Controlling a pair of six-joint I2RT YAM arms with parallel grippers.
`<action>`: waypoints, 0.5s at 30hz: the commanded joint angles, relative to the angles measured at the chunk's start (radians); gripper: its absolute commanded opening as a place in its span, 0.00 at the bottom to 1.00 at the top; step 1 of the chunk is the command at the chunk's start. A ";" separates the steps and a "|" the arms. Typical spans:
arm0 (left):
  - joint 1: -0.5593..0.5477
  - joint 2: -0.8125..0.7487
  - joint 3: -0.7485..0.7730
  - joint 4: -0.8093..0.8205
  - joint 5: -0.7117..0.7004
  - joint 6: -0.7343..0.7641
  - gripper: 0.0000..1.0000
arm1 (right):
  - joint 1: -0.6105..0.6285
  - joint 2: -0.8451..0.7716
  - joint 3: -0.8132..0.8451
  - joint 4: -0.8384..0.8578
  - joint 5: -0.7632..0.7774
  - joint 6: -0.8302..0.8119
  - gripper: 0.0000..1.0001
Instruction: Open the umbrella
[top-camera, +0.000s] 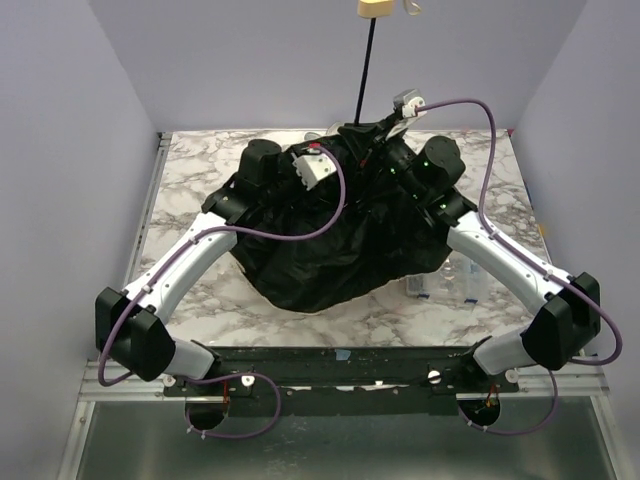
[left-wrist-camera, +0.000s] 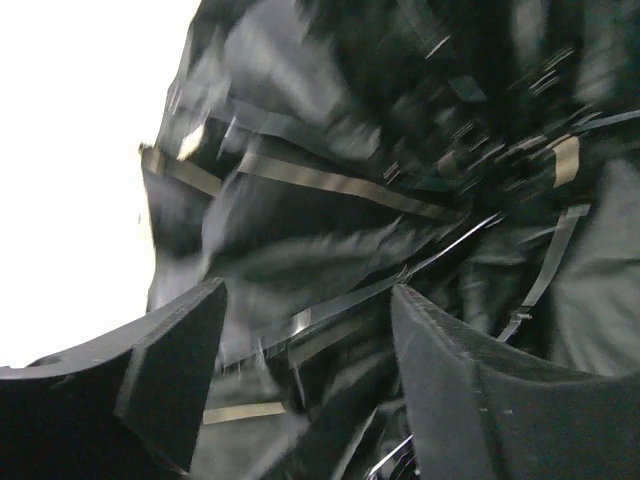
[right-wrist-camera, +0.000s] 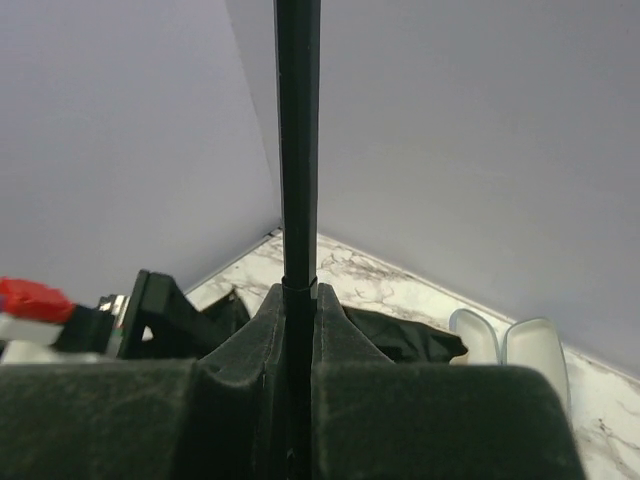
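Observation:
The umbrella (top-camera: 330, 250) lies upside down on the marble table, its black inner side up in a crumpled mound. Its thin black shaft (top-camera: 366, 70) rises to the beige knob handle (top-camera: 378, 8) at the top edge. My right gripper (top-camera: 378, 128) is shut on the shaft just above the canopy; in the right wrist view the shaft (right-wrist-camera: 298, 130) runs straight up from between the closed pads of my gripper (right-wrist-camera: 298, 295). My left gripper (top-camera: 338, 162) sits beside the shaft's base; in its wrist view it (left-wrist-camera: 308, 295) is open, with black fabric and metal ribs (left-wrist-camera: 330, 180) between and beyond the fingers.
A clear plastic box (top-camera: 460, 280) lies on the table (top-camera: 190, 180) at the canopy's right edge, under my right arm. Clear containers (right-wrist-camera: 510, 345) show at the far edge in the right wrist view. Lavender walls enclose the table on three sides.

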 joint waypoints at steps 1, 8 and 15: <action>0.082 -0.038 -0.076 -0.033 -0.132 0.028 0.74 | -0.012 -0.072 0.061 0.000 -0.006 0.011 0.00; 0.175 -0.105 -0.033 -0.082 0.085 -0.081 0.86 | -0.018 -0.086 0.017 0.015 -0.110 -0.021 0.00; 0.182 -0.131 0.118 0.055 0.336 -0.361 0.82 | -0.017 -0.073 -0.013 0.089 -0.194 -0.027 0.00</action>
